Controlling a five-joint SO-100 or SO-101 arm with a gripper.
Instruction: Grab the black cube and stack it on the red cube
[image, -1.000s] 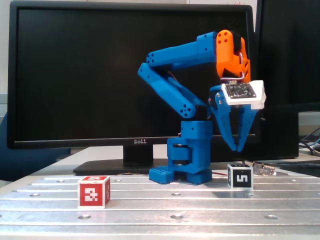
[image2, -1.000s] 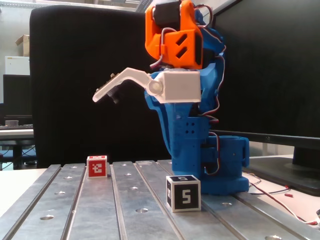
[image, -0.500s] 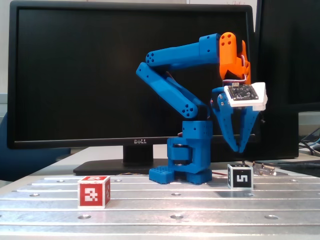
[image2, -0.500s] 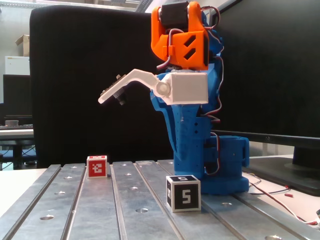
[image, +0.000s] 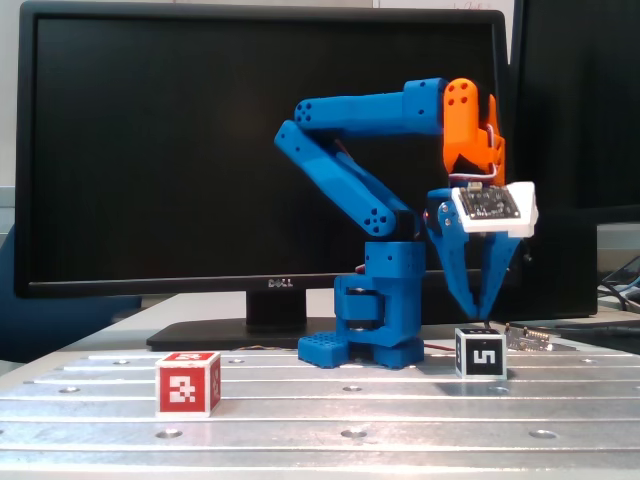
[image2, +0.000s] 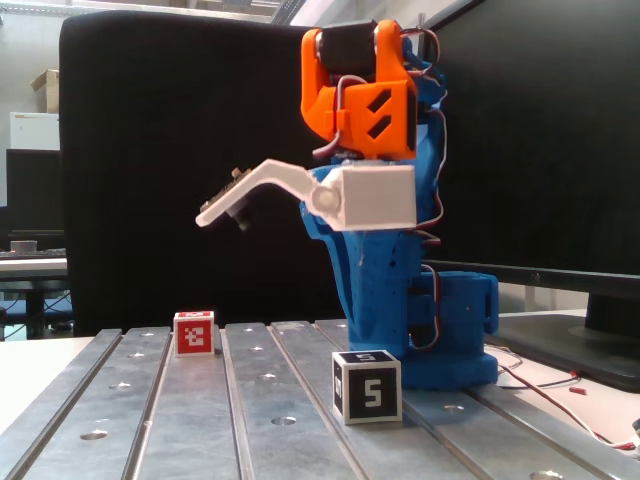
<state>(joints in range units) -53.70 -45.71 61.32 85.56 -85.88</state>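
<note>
Pincer (image: 477, 312) hangs tips-down, empty, touching nothing. Its two blue fingers (image: 455, 262) spread wide at the top and converge toward the tips in a V; tips close together, a narrow slit of gap betw. them, so nearly together, clamped on nothing. In the other fixed view the tips are hidden behind the arm body; can't tell the gap from there.

Black cube (image: 480, 353) sits on the metal slotted table (image: 350, 410) directly below the pincer tips, just under them, not touching, "5" face toward the cam. In the other fixed view the black cube (image2: 366, 386) is in front of the arm base (image2: 455, 330).

Red cube (image: 188, 383) well apart from the pincer, far to its left in this view, on the same table near the front edge. Other fixed view: red cube (image2: 194, 333) further back, left of the arm.

Dell monitor (image: 265, 150) behind the arm.

Vs. 0.5 s ago: pincer is lower, tips closer to the black cube's top; upper arm link now nearer level; orange wrist block (image: 470, 125) shifted slightly right and down. Finger spread looks about the same. Both cubes unmoved.
</note>
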